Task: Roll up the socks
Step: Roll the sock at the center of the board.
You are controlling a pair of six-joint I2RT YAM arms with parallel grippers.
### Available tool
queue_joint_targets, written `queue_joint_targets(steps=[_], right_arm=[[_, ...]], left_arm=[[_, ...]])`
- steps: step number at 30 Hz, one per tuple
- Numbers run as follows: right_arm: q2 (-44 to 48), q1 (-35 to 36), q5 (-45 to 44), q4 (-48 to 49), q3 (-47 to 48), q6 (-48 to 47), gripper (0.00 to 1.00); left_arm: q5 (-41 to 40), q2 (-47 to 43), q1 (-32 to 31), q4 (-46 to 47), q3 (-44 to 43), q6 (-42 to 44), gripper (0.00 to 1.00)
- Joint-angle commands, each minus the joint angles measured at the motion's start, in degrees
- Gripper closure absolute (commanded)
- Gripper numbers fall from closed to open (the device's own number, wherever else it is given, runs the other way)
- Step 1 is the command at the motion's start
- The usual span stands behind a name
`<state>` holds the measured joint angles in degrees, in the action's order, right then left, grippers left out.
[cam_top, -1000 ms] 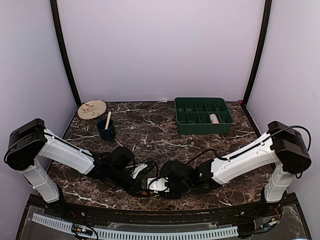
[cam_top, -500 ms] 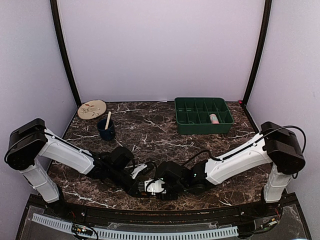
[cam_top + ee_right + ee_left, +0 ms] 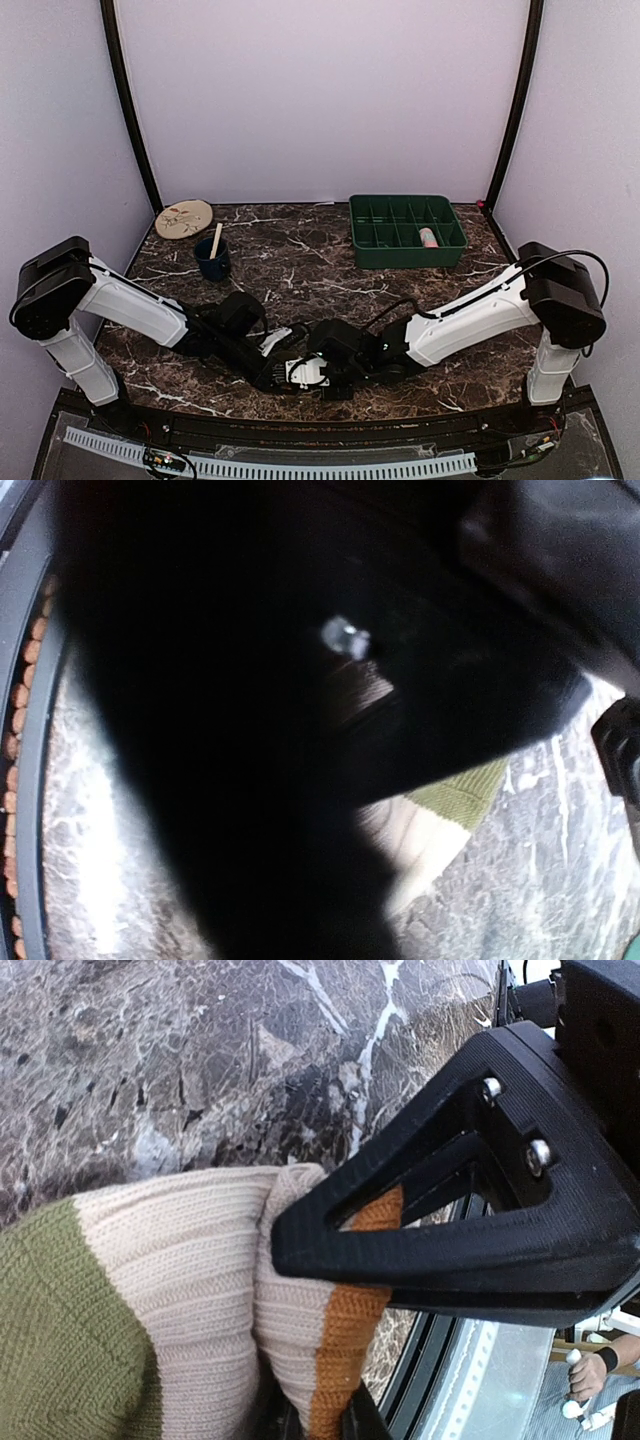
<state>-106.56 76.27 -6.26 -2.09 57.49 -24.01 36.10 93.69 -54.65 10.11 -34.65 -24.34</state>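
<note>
- Sock (image 3: 190, 1290), cream ribbed knit, olive and orange bands: long axis across left wrist view, orange end by marble worktop (image 3: 200, 1060) near edge.
- Left fingers (image 3: 450, 1230) pinch sock; right fingers (image 3: 312, 374): cannot tell.

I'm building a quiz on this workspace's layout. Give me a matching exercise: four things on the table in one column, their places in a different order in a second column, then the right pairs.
Things:
1. round beige plate
2. dark blue cup
3. green tray
4. striped sock

Places:
A. near edge, around the centre
B. far right
C. far left corner
D. just on the near side of the plate

Pairs: 1-C; 2-D; 3-B; 4-A
</note>
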Motion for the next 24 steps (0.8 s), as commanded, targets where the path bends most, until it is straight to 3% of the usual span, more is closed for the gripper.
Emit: queue_joint_targets(steps=[1, 5, 10, 24], right_arm=[[-1.93, -1.02, 4.89, -2.44, 1.91, 1.48, 0.96], [-2.33, -1.72, 6.80, -4.26, 3.02, 2.01, 1.00], [-2.52, -2.19, 7.37, -5.71, 3.34, 3.22, 1.00], [-1.36, -3.01, 0.98, -8.39, 2.56, 16.17, 1.00]], left_arm=[[-4.76, -0.82, 0.51, -4.89, 1.05, 0.57, 0.81], [-9.12, -3.17, 0.60, -7.10, 0.87, -0.21, 0.67], [-14.63, -7.87, 0.64, -10.63, -0.06, -0.99, 0.57], [-29.32, -17.52, 0.78, -18.92, -2.16, -2.97, 0.53]])
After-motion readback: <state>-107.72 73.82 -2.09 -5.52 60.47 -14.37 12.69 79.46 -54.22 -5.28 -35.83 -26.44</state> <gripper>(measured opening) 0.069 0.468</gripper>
